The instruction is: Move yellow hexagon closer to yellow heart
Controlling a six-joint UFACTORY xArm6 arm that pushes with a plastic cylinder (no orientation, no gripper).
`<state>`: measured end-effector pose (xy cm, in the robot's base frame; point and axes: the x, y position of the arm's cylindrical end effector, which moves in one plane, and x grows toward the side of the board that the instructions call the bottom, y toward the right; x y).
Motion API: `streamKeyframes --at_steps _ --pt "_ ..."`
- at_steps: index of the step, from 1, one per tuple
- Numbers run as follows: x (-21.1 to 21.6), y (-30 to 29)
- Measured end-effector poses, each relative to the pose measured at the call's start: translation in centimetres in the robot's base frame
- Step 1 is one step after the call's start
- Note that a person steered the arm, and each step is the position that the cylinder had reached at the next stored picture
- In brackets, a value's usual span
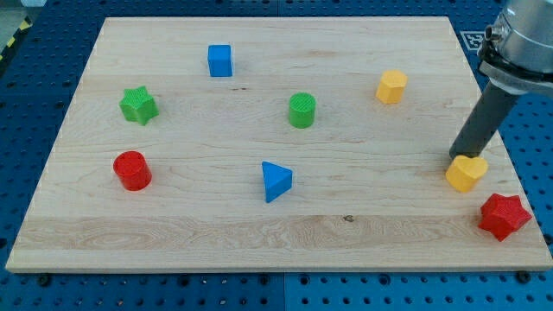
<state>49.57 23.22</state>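
A red star sits nearest, at the view's bottom right of the counter. No pincer, only a rod. My tip touches what looks like the yellow heart. The yellow hexagon lies well apart, up-left, seemingly unpushed. Next, the tip must get behind it.

Setting: robotics lab bench | evidence: wooden board lying on a blue perforated mounting table | fiducial marker just off the board's top right corner
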Motion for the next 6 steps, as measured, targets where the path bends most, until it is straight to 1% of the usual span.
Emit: streamKeyframes --at_steps 1,3,4,6 --pt "1.0 0.0" --pt "1.3 0.0" --pt "-2.8 -2.2" --pt "-11.4 -14.5"
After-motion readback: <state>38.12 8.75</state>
